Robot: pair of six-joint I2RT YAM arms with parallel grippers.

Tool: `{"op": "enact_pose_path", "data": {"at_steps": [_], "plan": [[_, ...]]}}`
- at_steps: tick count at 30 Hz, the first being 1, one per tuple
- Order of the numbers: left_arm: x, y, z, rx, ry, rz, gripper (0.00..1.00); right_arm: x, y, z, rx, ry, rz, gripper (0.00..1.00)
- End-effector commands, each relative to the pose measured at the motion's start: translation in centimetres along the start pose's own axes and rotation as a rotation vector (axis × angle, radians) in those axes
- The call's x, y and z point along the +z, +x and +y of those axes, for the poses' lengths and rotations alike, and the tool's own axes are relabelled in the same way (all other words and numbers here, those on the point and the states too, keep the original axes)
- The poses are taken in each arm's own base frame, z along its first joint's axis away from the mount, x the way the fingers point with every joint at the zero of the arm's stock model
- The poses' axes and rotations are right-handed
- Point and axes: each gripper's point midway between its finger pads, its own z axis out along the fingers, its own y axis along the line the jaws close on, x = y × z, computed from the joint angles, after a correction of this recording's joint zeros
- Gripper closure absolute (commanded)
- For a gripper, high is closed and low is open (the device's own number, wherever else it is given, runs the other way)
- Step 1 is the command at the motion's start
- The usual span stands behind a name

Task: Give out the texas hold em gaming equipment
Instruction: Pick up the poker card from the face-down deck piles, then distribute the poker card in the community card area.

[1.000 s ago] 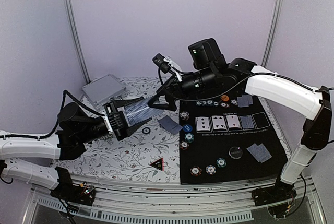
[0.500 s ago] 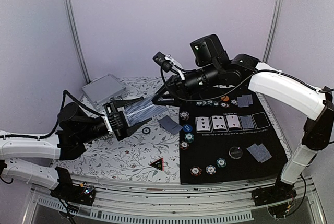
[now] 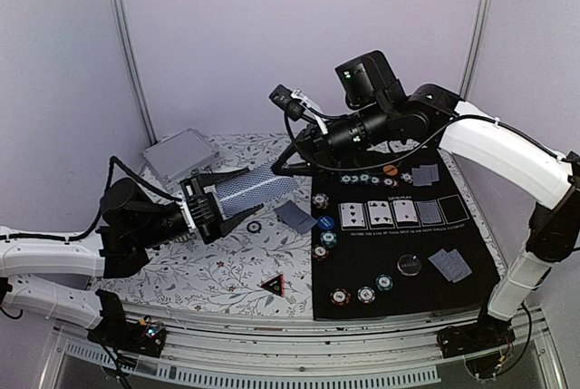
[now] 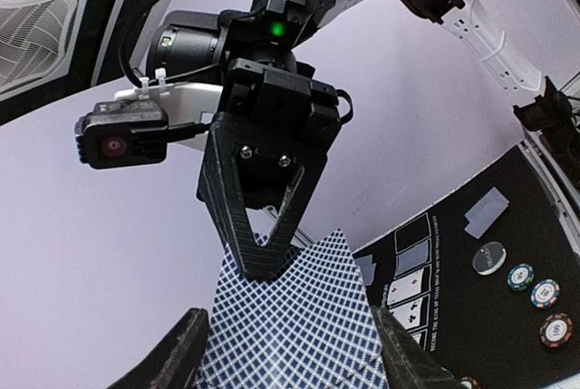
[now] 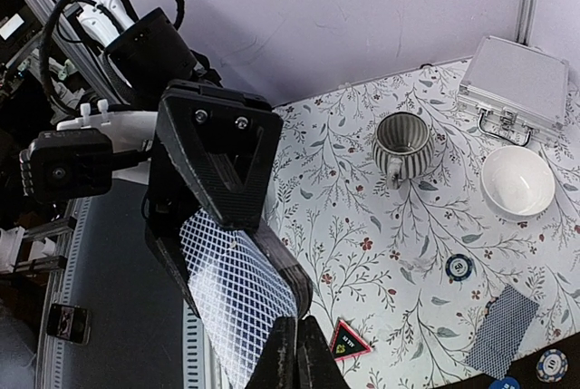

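Left gripper (image 3: 245,196) clamps the card deck (image 4: 299,325) aloft between its fingers, tilted toward the partner arm for drawing. Right gripper (image 4: 265,264) has its fingers pressed together at the deck's upper edge, probably nipping one card, though this is unconfirmed.

Fixed camera high at the near edge, looking down across the table (image 3: 217,271), wrist cameras close in, facing each other over the card deck (image 3: 246,191), shared by all three views.
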Motion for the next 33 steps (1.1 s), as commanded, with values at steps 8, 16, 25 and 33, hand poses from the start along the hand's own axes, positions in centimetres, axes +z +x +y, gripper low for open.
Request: {"op": "enact_pose_path", "data": {"at_steps": [8, 16, 25, 33], "plan": [[0.1, -1.2, 0.1, 0.008, -0.006, -0.046, 0.44, -4.6, -3.3, 2.0, -0.074, -0.024, -0.100, 0.99], [0.1, -1.2, 0.1, 0.009, -0.005, -0.046, 0.44, -9.3, -6.0, 2.3, -0.099, -0.078, -0.260, 0.99], [0.0, -1.6, 0.2, 0.008, -0.007, -0.057, 0.44, -23.0, -1.9, -12.2, 0.306, 0.503, -0.585, 0.99], [-0.1, -2.2, 0.3, 0.003, -0.006, -0.074, 0.44, -38.1, 21.4, -22.4, 0.877, 1.169, -0.891, 0.99]]}}
